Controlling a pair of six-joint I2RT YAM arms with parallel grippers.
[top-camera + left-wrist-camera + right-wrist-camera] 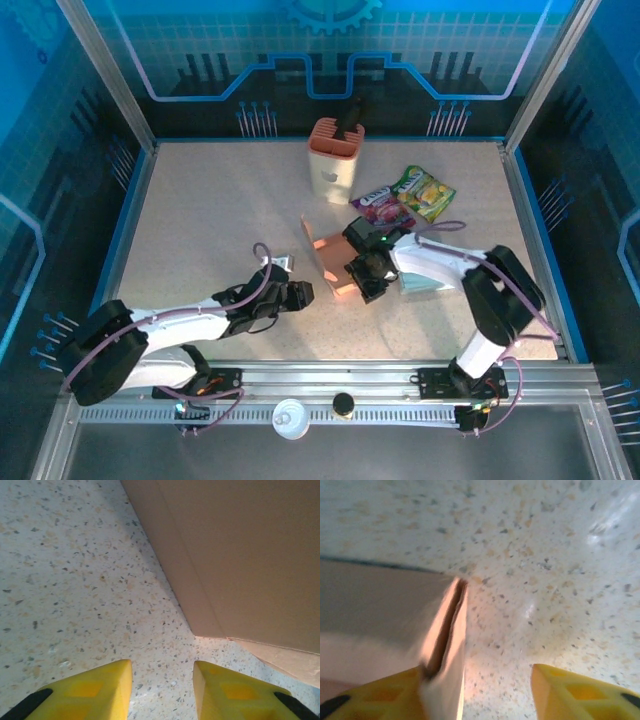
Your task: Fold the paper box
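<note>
While left pincer [162, 680] and right pincer [477, 680] gape by the paper box [330, 262], the holder [332, 175] keeps something dark [350, 115].

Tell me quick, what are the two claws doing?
Left claw: open, empty, paper box just ahead.
Right claw: open, the box's flap inside it, not pinched.

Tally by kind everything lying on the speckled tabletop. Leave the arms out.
Paper box: 1
Snack packets: 2, a purple packet and a yellow-green packet
Orange-and-cream holder with a dark tool in it: 1
Light-teal piece under the right arm: 1
Total: 5
</note>
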